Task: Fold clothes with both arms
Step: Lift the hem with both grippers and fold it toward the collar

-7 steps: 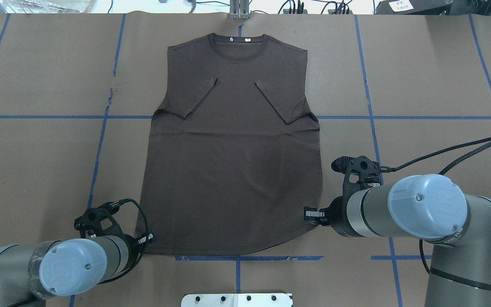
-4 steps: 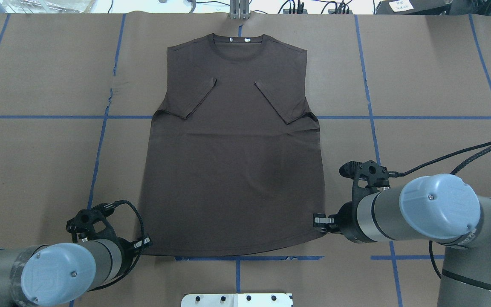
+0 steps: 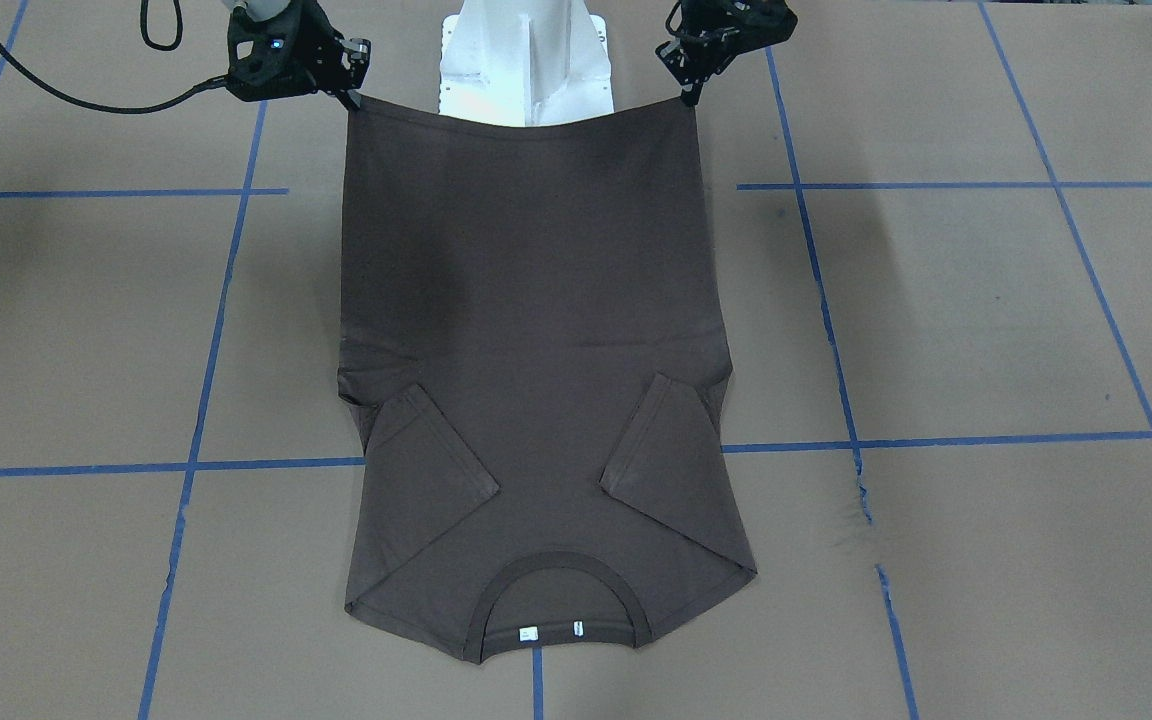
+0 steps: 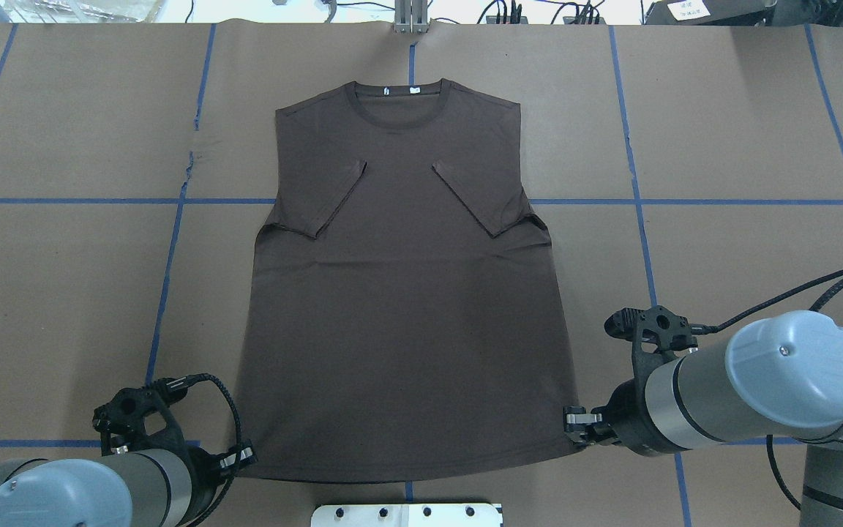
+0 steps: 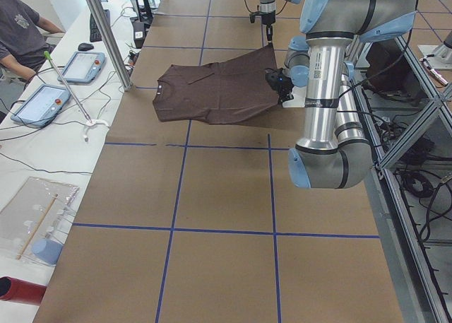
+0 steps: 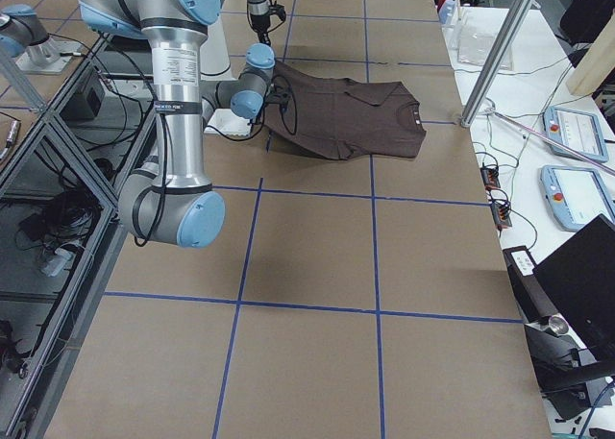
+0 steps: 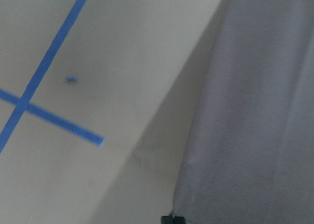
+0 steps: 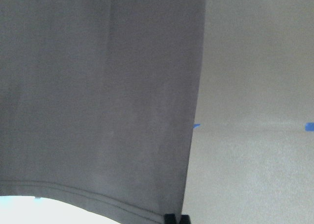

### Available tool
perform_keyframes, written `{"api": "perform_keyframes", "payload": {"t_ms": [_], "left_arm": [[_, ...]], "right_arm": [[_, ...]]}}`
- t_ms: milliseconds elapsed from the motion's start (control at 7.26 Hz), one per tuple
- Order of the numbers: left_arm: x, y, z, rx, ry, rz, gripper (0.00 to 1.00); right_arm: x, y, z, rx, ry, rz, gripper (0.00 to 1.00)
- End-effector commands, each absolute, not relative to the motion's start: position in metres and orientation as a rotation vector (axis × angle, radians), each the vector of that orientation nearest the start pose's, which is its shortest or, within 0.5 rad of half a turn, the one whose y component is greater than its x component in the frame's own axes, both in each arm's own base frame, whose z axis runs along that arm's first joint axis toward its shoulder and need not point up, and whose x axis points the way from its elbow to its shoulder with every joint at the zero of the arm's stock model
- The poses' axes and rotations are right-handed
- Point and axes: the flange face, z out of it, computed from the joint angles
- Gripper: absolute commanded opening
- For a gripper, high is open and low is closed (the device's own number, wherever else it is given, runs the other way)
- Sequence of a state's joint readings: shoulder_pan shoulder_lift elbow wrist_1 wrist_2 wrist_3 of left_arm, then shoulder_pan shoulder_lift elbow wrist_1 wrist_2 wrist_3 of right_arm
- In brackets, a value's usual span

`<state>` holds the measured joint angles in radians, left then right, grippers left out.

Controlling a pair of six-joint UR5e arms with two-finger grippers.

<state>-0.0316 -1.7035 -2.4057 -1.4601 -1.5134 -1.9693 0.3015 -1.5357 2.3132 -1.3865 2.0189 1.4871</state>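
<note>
The dark brown T-shirt [image 4: 407,307] lies front up on the brown table, sleeves folded in over the chest, collar [image 4: 399,99] at the far end. Its hem end is raised off the table, as the side views show [image 5: 212,90] [image 6: 346,112]. My left gripper [image 4: 242,457] is shut on the hem's left corner and my right gripper [image 4: 575,426] on the right corner. In the front-facing view the left gripper [image 3: 688,95] and right gripper [image 3: 348,95] hold the hem stretched between them. Both wrist views show cloth [image 7: 255,111] [image 8: 98,87] running up from the pinched fingertips.
Blue tape lines grid the brown table cover. The white base pedestal [image 3: 526,60] stands just behind the raised hem. A metal post [image 5: 106,33], two tablets [image 5: 81,65] and a seated person [image 5: 21,26] are beyond the table's far edge.
Both arms have drawn back toward the robot's base with the hem corners held. The whole T-shirt has slid nearer, and its collar is farther from the table's far edge.
</note>
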Motion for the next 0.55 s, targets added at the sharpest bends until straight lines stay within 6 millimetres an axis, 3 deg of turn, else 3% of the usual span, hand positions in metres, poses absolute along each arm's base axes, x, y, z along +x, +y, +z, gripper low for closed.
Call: {"api": "perform_keyframes", "payload": {"t_ms": [0,276,413], "left_arm": [[0.399,-0.156,0.242,-0.097,0.872,-0.417,0.0],[0.385,-0.201,0.239,-0.016,0.874,-0.413,0.0],[0.374,-0.237,0.229,0.054,0.894,-0.417,0.0]], "right_arm": [[-0.366,-0.227,0.277,-0.217,-1.022,0.006,0.0],[-0.345,-0.277,0.262,-0.06,-1.071,-0.019,0.0],[-0.343,-0.31,0.259,0.002,-1.074,0.003,0.0]]}}
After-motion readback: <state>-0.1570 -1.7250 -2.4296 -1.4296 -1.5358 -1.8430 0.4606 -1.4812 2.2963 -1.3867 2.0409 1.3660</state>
